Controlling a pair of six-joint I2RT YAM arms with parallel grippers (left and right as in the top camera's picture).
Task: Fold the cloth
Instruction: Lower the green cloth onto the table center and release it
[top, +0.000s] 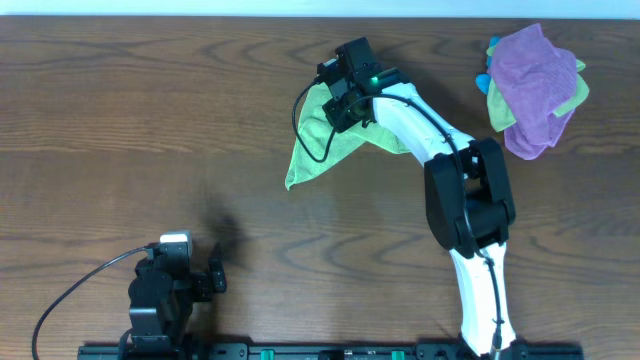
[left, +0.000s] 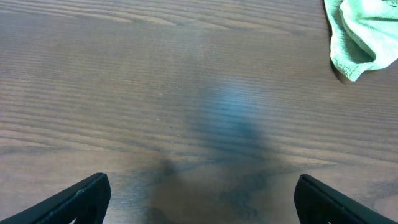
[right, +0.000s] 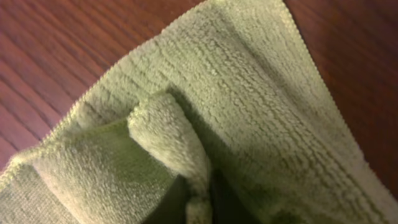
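Right claw (top: 340, 105): clamped on a pinched-up ridge of the cloth (top: 312, 160), which sits right under it
Cloth axis: longish, runs from under that claw out to a pointy corner down-left of it
Left claw (left: 200, 198): jaws wide apart, well away from the cloth
Right wrist only: shows the pinched fold, overhead hides it
Room: open table (top: 120, 120) left of the right claw, purple pile (top: 535, 90) well off to its right

My right gripper (top: 345, 98) is down on the far end of the lime-green square microfibre cloth (top: 315, 158), mid-way across the dark wooden table (top: 130, 120). Crumpled purple cloth (top: 530, 85) is well off to its right, by the far edge. My left gripper (left: 199, 193) hangs at the near-left, well apart from the cloth
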